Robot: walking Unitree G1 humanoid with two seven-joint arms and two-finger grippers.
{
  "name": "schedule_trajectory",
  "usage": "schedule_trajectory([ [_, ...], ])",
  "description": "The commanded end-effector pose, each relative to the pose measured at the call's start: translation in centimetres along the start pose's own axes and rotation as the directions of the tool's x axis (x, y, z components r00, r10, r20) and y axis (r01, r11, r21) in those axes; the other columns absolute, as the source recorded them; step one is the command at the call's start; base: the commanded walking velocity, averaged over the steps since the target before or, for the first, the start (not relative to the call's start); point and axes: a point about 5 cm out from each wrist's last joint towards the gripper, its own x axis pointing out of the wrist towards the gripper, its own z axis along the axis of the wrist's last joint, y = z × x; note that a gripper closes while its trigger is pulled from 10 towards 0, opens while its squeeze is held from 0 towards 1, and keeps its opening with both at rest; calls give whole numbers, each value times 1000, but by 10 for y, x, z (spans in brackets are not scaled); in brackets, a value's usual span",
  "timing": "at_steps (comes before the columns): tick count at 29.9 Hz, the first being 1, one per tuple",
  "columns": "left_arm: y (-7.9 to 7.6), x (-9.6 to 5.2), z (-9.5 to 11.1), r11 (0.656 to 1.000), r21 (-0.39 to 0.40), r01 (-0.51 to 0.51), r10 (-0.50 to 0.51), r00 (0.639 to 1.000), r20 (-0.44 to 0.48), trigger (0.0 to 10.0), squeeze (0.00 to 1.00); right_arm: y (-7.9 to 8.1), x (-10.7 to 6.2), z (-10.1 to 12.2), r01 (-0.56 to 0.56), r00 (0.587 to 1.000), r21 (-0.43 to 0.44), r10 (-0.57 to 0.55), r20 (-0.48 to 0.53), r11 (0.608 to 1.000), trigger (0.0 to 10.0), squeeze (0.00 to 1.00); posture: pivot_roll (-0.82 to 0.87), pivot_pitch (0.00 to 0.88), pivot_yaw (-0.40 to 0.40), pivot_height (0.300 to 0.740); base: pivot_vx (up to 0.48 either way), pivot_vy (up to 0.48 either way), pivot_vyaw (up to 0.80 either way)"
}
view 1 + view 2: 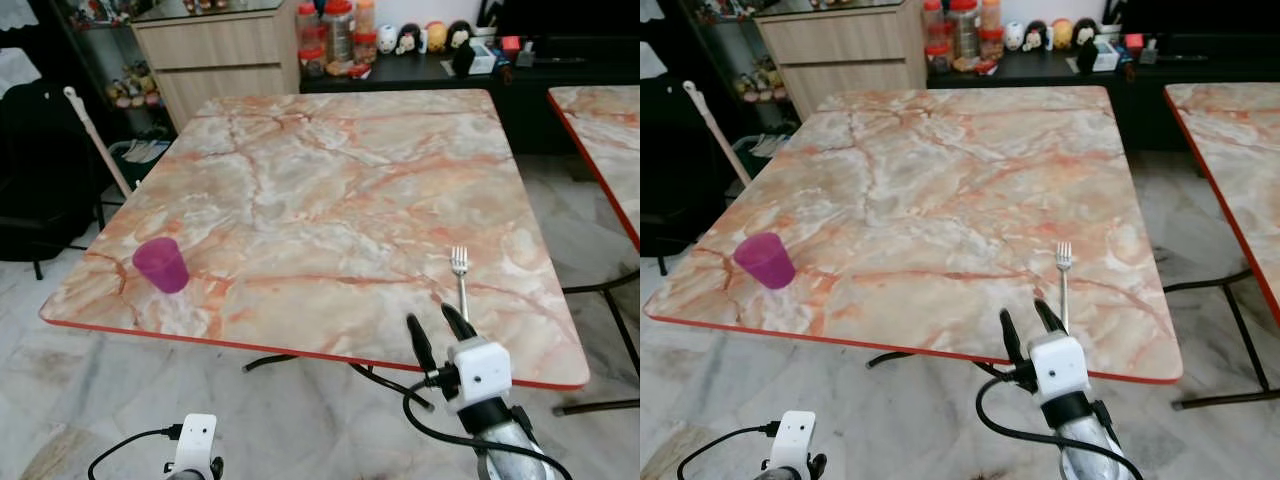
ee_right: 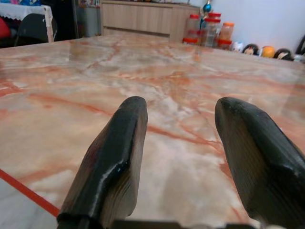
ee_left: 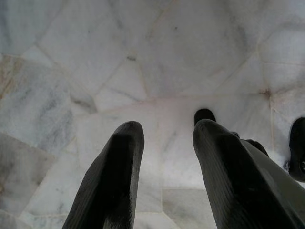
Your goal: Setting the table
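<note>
Marble table (image 1: 330, 190) holds cup (image 1: 161, 264), fork (image 1: 460, 275) — right gripper (image 1: 440, 332) spread beside fork.

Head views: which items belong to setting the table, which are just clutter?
Job:
- fork, near table edge, by right gripper, jaws open
- pink cup, near left corner

Lying about:
- jars on cabinet
- figurines on dark shelf
- second table
- left gripper, idle over floor
</note>
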Motion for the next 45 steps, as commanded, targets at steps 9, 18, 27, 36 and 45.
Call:
schedule_trajectory([
  [9, 2, 0, -1, 1000, 9, -8, 9, 1000, -14, 10000, 0, -46, 72, 14, 331, 943, 68, -329, -44, 941, 10000, 0, -112, 14, 135, 740, 0, 0, 0],
  [18, 1, 1, 3, 1000, -1, -5, 5, 1000, -6, 10000, 0, -67, 111, 5, 406, 899, 67, -385, -210, 911, 10000, 0, -94, 0, 133, 740, 0, 0, 0],
  [27, 1, 1, 4, 1000, -7, -8, 8, 1000, -4, 10000, 0, -59, 126, -3, 403, 887, 106, -359, -291, 909, 10000, 1000, -79, 0, 130, 740, 0, 0, 0],
  [36, 2, 1, 2, 1000, -6, -10, 9, 1000, -9, 10000, 0, -58, 116, -22, 433, 851, 82, -377, -366, 898, 10000, 0, -81, 0, 135, 740, 0, 0, 0],
  [45, 1, 1, 1, 1000, -3, -4, 4, 1000, -13, 10000, 0, -73, 108, -31, 501, 798, 56, -436, -417, 864, 10000, 0, -80, 0, 135, 740, 0, 0, 0],
])
